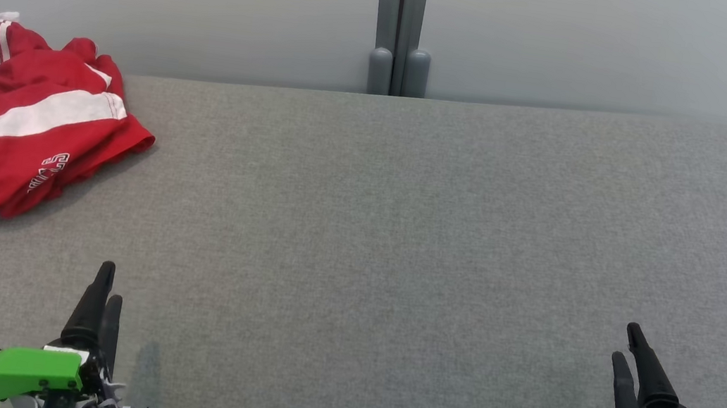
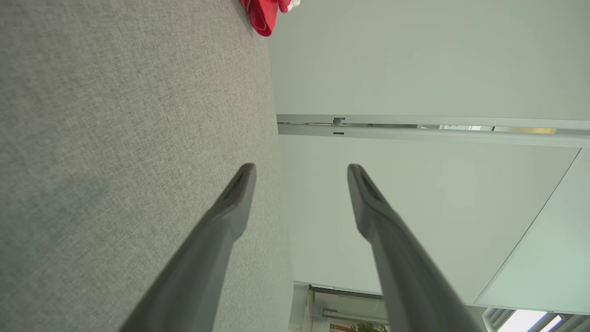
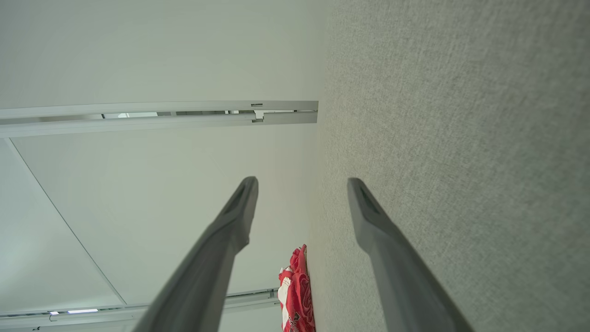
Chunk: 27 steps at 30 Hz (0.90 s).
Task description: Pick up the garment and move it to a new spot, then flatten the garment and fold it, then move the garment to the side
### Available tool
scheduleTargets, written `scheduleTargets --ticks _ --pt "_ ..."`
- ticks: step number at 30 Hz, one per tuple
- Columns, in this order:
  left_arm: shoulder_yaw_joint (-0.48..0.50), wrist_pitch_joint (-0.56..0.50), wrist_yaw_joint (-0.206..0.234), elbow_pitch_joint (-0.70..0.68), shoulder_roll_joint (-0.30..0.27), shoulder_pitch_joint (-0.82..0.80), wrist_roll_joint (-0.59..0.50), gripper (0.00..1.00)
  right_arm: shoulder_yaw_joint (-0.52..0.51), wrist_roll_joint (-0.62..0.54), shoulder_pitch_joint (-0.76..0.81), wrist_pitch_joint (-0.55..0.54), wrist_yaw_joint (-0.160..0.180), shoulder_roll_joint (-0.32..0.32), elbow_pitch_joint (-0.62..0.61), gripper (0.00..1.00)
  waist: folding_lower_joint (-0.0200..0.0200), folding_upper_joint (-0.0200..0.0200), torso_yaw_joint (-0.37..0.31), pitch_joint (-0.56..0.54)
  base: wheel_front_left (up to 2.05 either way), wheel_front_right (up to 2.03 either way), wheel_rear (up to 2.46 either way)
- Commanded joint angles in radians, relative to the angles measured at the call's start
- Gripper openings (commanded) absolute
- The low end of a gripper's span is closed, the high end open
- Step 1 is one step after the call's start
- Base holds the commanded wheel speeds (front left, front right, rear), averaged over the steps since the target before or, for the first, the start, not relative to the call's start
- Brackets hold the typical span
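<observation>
left gripper (image 1: 111, 281) and right gripper (image 1: 624, 341) both sit empty, fingers apart, at the table's (image 1: 401, 238) near edge. red garment (image 1: 25, 128) lies crumpled at the far-left corner, so pickup's not started imo. left arm should reach over and pinch it.

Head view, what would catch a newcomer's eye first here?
The crumpled red garment with a white stripe, lying at the far left of the grey fabric surface. Then the two hands low in front: the left hand with a green cover, the right hand with a white one.
</observation>
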<state>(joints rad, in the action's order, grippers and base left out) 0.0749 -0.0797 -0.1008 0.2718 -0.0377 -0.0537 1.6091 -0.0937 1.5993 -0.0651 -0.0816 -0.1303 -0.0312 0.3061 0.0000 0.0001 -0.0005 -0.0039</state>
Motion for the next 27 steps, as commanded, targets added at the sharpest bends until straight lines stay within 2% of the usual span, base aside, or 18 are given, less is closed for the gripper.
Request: scheduleTargets --ticks 1,8,13,27 --pt "-0.012 0.012 -0.004 -0.021 -0.003 -0.009 -0.011 1.00 0.004 -0.013 -0.004 0.013 0.000 -0.007 -0.018 1.00 0.0000 -0.0001 0.000 -0.001 0.00 0.00 0.00" --pt "-0.036 0.044 -0.007 -0.026 -0.004 -0.003 -0.043 1.00 0.008 -0.064 0.002 0.045 0.000 -0.009 -0.022 1.00 0.0000 -0.0001 -0.001 -0.003 0.00 0.00 0.00" --pt "-0.042 0.066 -0.009 -0.033 -0.005 -0.006 -0.104 1.00 0.002 -0.143 0.003 0.068 0.000 -0.010 -0.035 1.00 0.0000 -0.0001 -0.001 -0.005 0.00 0.00 0.00" --pt "-0.058 0.120 0.011 -0.089 -0.007 -0.020 -0.418 1.00 -0.001 -0.510 -0.002 0.122 0.000 -0.012 -0.117 1.00 0.0000 -0.0001 -0.002 -0.004 0.00 0.00 0.00"
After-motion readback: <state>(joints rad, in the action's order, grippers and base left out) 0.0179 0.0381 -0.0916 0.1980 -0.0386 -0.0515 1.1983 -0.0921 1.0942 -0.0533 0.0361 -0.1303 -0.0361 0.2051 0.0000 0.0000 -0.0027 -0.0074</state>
